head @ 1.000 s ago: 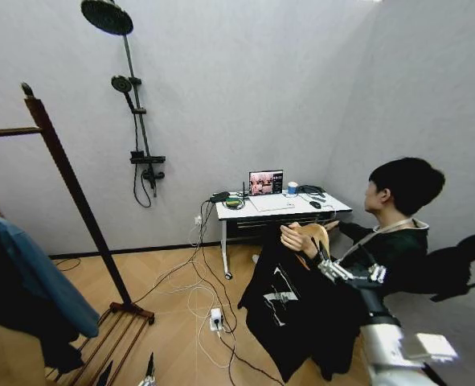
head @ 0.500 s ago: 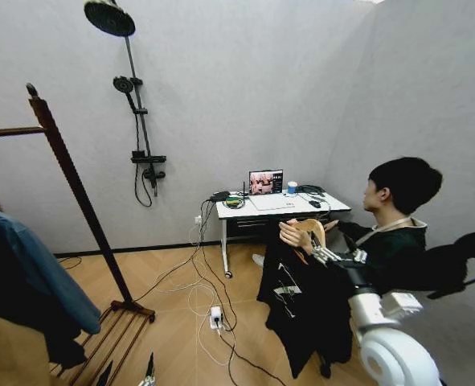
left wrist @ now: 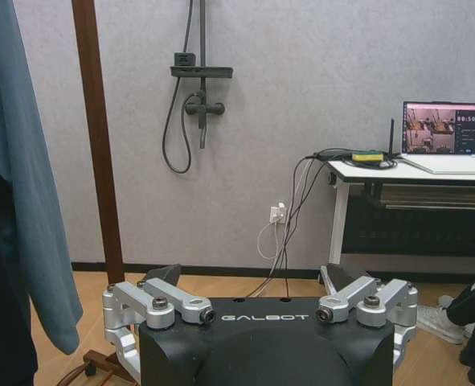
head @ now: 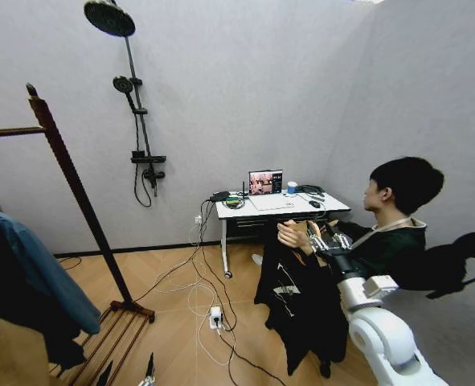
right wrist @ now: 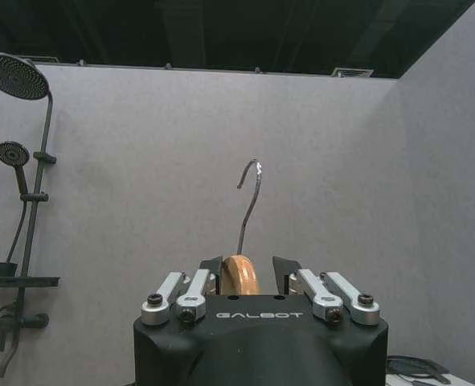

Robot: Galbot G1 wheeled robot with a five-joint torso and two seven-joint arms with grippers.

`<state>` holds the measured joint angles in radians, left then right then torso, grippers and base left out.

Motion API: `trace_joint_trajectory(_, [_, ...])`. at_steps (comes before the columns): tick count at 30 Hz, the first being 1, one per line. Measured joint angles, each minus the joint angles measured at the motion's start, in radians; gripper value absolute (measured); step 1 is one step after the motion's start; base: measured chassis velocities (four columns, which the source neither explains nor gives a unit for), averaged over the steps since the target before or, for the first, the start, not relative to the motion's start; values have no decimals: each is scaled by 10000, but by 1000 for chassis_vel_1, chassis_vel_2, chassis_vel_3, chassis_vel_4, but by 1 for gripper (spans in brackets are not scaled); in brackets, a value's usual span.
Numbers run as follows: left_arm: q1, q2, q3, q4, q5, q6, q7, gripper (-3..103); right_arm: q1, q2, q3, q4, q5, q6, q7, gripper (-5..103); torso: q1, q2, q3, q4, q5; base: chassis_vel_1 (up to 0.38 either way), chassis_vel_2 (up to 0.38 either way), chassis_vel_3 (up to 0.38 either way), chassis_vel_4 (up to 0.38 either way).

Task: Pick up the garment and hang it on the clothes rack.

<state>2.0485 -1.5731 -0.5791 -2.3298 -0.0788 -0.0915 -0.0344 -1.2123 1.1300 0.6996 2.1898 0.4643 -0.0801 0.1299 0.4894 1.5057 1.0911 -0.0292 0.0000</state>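
The garment point(head: 295, 299), a black T-shirt with white print, hangs from a light wooden hanger point(head: 308, 241) at the right, in front of a seated person. That person's hand point(head: 292, 235) rests on the hanger. My right gripper point(head: 324, 238) is at the hanger's top. In the right wrist view, the right gripper point(right wrist: 246, 269) is closing on the hanger's wooden neck point(right wrist: 239, 277), and the metal hook point(right wrist: 250, 201) rises above it. The clothes rack point(head: 70, 181) stands far left, its post point(left wrist: 96, 161) close to my left gripper point(left wrist: 253, 281), which hangs low and open with nothing in it.
A teal-blue shirt point(head: 40, 269) and a dark jacket point(head: 12, 318) hang at the left on the rack's side. A white desk point(head: 281, 207) with a laptop stands by the back wall. Cables and a power strip point(head: 215, 319) lie on the floor. A shower fixture point(head: 133, 104) is on the wall.
My right arm has moved level to the hanger, and its gripper has begun to close. The person's hand has stayed on the hanger.
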Motion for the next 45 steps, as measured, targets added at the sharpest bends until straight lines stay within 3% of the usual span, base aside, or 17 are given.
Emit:
trace_joint_trajectory(6, [0, 0, 0, 0, 0, 0, 0, 100, 3, 183, 12, -128, -386, 448, -23, 21, 0, 0, -1, 0, 0, 0, 0, 0, 0])
trace_joint_trajectory(9, [0, 0, 0, 0, 0, 0, 0, 100, 68, 423, 43, -337, -1159, 1105, -33, 10, 0, 0, 0, 4, 0, 0, 0, 0, 0])
trace_joint_trajectory(13, [0, 0, 0, 0, 0, 0, 0, 100, 137, 617, 133, -390, -2080, 1627, 28, 10, 0, 0, 0, -1, 0, 0, 0, 0, 0])
trace_joint_trajectory(20, [0, 0, 0, 0, 0, 0, 0, 100, 131, 649, 171, -288, -2286, 1807, 28, 9, 0, 1, -1, -2, 0, 0, 0, 0, 0])
trace_joint_trajectory(27, [0, 0, 0, 0, 0, 1, 0, 100, 16, 665, -46, -308, -1986, 1829, -73, 9, 0, 2, -1, -1, 0, 0, 0, 0, 0])
trace_joint_trajectory(34, [0, 1, 0, 0, 0, 0, 0, 100, -84, 687, -616, -330, -330, 1820, -874, 9, 0, 1, 0, 1, 0, 0, 0, 0, 0])
trace_joint_trajectory(35, [0, 0, 0, 0, 0, 1, 0, 100, -96, 643, -712, -341, -74, 1977, -1261, 9, 0, 1, -1, 2, -1, 0, 0, 0, 0])
trace_joint_trajectory(40, [0, 0, 0, 0, 0, 0, 0, 100, -254, 528, -979, -314, 46, 2179, -1521, 9, 0, 2, -1, 0, 0, 0, 0, 0, 0])
trace_joint_trajectory(45, [0, 0, 0, 0, 0, 1, 0, 100, -209, 323, -1068, -202, 54, 2007, -1276, 9, -1, 2, -1, 1, -1, 0, 0, 0, 0])
